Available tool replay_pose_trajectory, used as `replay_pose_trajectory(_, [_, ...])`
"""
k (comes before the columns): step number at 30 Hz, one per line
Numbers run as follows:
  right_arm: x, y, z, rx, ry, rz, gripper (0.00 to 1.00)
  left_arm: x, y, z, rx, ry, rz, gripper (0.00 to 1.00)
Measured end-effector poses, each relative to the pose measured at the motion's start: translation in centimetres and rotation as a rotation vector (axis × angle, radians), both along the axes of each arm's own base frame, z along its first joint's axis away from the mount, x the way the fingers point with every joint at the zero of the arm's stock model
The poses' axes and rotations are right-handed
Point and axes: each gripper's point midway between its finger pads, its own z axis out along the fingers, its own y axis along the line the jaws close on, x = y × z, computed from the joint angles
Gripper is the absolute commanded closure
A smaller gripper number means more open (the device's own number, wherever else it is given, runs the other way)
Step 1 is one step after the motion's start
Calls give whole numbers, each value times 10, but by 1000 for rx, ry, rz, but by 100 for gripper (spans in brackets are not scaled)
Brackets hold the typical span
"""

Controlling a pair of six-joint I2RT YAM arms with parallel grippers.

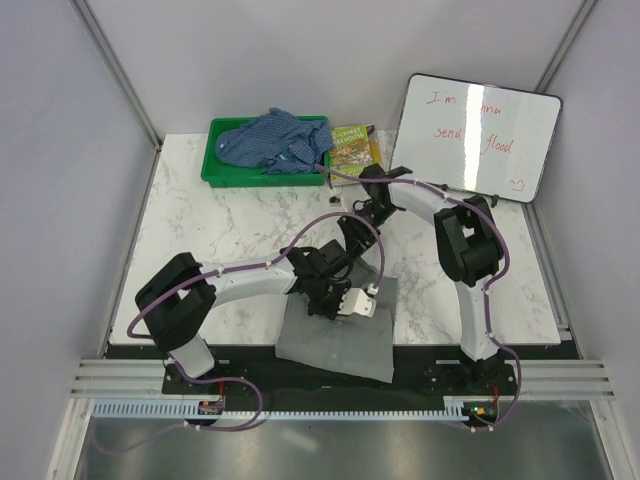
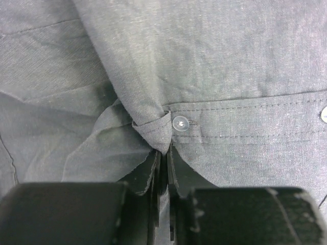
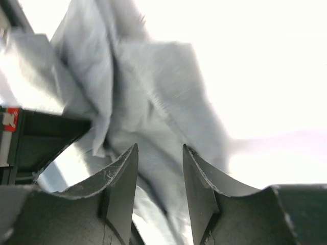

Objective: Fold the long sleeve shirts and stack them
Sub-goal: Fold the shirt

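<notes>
The grey shirt (image 1: 335, 340) lies folded into a flat, roughly square pad at the 6 o'clock edge of the table (image 1: 200, 230). Up close, its cloth bunches into a small fold beside 1 clear button (image 2: 180, 123). The blue checked shirt (image 1: 275, 140) sits crumpled in a green tray (image 1: 215, 170) at 11 o'clock.

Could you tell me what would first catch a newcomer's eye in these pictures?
The whiteboard with red handwriting, leaning at the table's far right, and the green bin at the far left, holding the crumpled blue shirt, stand out first. At the near edge the grey shirt lies folded under the left gripper, which is shut on a fold beside a button.
</notes>
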Motion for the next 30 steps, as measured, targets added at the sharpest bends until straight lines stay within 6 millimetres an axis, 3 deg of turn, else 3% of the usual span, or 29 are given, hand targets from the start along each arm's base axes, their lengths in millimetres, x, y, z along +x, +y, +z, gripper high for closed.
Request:
replay_pose_trajectory(4, [41,-3,23,7,-130,-26,52,1,0,4,2,12,30,71])
replay_pose_trajectory(8, [56,-8,27,-9,-179,-31,56,7,-7,19,-14,12,38,67])
replay_pose_trajectory(12, [54,-11,14,-40,-165,-14,62,10,-16,32,-42,16,33,66])
replay_pose_trajectory(16, [46,-12,3,-59,-136,7,66,6,-10,33,-27,50,38,63])
replay_pose_trajectory(17, [44,-13,1,-62,-130,13,66,5,-9,33,-25,56,38,56])
replay_pose_trajectory(20, [34,-13,-6,-71,-109,34,69,3,-9,38,-27,77,36,53])
replay_pose_trajectory(22, [27,-12,-11,-79,-92,48,70,3,-11,38,-28,86,33,40])
replay_pose_trajectory(30, [21,-8,-25,-81,-59,64,69,2,-10,22,13,117,35,40])
